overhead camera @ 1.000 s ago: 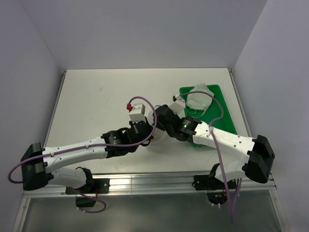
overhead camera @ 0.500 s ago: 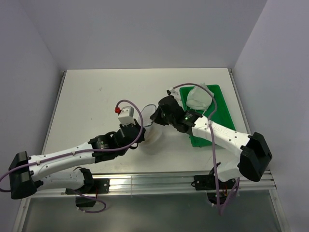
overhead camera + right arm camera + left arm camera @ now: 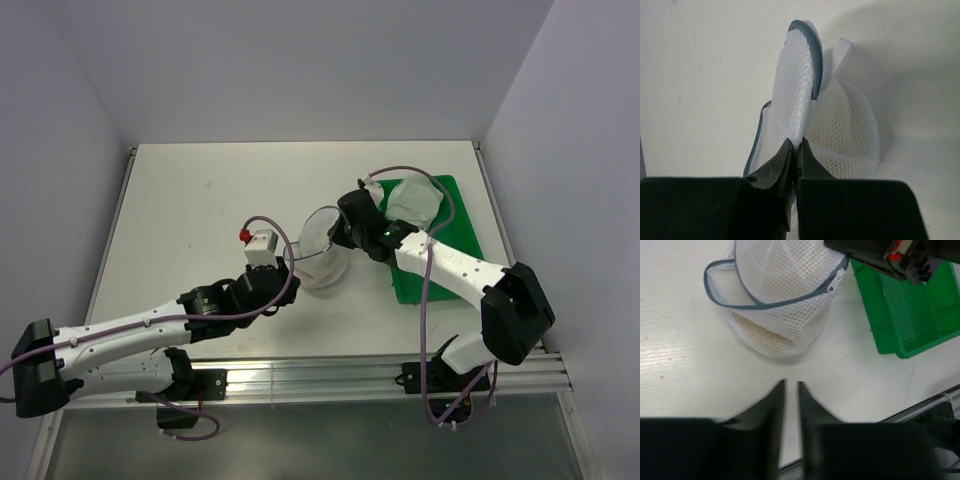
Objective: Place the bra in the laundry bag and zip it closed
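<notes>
- The right end effector (image 3: 795, 146) has its fingers pressed together on the round translucent white mesh laundry bag (image 3: 325, 258). It pinches the upper dome half, which stands upright on edge over the lower half.
- A second ago both arms were crowded over the middle of the white table (image 3: 200, 220) and hid the laundry bag. Since then the left arm has pulled away and the right has moved that half. The opening and its grey-blue zipper rim (image 3: 760, 302) now show from above.
- The left end effector (image 3: 791, 386) has drawn back towards the near edge. Its fingers are nearly together, with only a narrow slit between them, and they hold nothing. It sits apart from the laundry bag, on its near side.
- The mustard-yellow soft fabric bra (image 3: 762, 332) shows only as a yellowish tint through the mesh of the lower half, so it appears to lie inside already.
- The white zip slider (image 3: 836, 281) sits on the rim on the side towards the green rectangular plastic tray (image 3: 920, 315). The tray is just beside the laundry bag and holds a white-grey fabric garment (image 3: 412, 200).
- Judged from this, the placing is done and the closing is not. The raised half must come down onto the lower one, and the zip slider must then be run round the rim.
</notes>
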Action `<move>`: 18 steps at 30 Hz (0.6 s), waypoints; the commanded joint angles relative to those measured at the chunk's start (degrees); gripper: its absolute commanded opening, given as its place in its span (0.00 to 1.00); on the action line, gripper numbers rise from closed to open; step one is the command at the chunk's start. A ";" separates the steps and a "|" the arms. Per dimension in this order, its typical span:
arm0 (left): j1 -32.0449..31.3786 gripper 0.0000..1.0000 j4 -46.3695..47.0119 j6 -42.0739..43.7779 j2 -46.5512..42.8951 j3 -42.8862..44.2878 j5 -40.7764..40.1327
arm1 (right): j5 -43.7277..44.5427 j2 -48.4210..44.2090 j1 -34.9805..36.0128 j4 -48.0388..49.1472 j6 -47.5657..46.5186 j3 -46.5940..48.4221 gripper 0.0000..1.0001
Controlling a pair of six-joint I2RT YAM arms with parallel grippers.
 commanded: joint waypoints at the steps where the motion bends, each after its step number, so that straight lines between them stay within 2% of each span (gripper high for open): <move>1: 0.19 0.32 6.34 1.30 0.53 1.38 3.31 | 4.42 -3.12 2.14 0.86 1.13 -0.74 0.00; 3: 0.19 0.38 6.69 0.08 3.26 4.11 3.14 | 12.50 -4.97 6.78 -2.65 1.14 1.28 0.00; 5: 0.28 0.36 7.57 -0.11 5.80 6.47 3.14 | 17.95 -5.94 9.61 -5.37 1.05 3.65 0.00; 11: 0.45 0.34 10.63 3.40 11.87 11.58 2.88 | 16.84 -5.24 11.03 -6.79 0.70 4.98 0.00; 12: 0.72 0.33 11.34 4.02 12.23 11.76 3.14 | 16.40 -5.24 10.94 -6.79 0.79 4.98 0.00; 13: 1.68 0.27 11.70 4.63 12.67 12.37 4.45 | 16.05 -5.15 11.03 -6.96 0.79 5.15 0.00; 18: 3.44 0.23 11.26 4.81 13.11 12.47 5.60 | 14.64 -5.33 10.94 -6.96 0.44 5.42 0.00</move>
